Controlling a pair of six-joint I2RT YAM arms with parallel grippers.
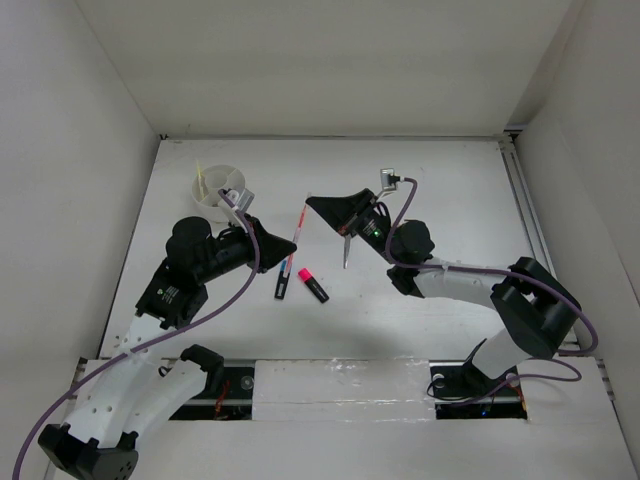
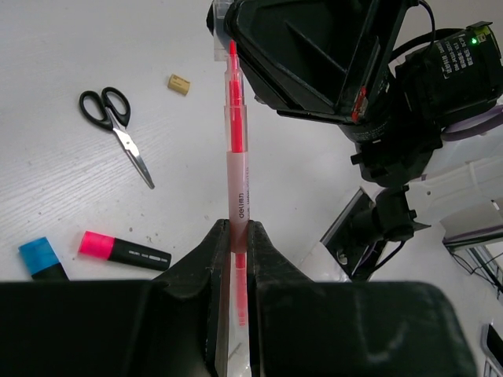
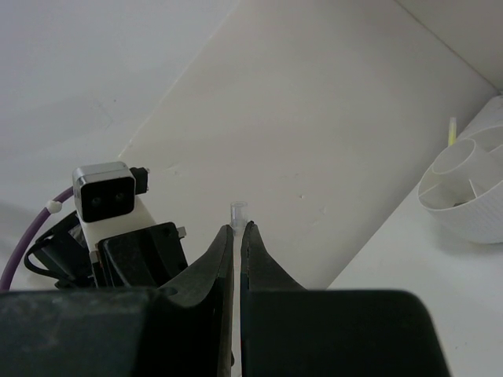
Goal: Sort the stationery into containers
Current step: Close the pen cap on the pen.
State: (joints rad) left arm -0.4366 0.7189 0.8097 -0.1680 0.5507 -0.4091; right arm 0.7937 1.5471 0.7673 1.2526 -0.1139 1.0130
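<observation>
Barely begun: your left gripper (image 2: 238,236) and right gripper (image 3: 237,232) both pinch the pink pen (image 2: 238,173); only the yellow pen (image 1: 202,179) stands in the bowl (image 1: 212,210), while highlighters (image 2: 124,251), scissors (image 2: 118,129) and block (image 2: 179,84) lie loose.

Lower end of pink pen (image 2: 238,173) sticks out past the left tool (image 2: 238,229) fingers; in right wrist view all but its clear tip is hidden inside the right tool (image 3: 238,229). Body of blue-cap highlighter (image 2: 39,258) is cut off by the left tool's housing. Right edge clips the bowl (image 3: 471,212), yellow pen (image 3: 453,129) mostly behind its rim, compartment can't tell
</observation>
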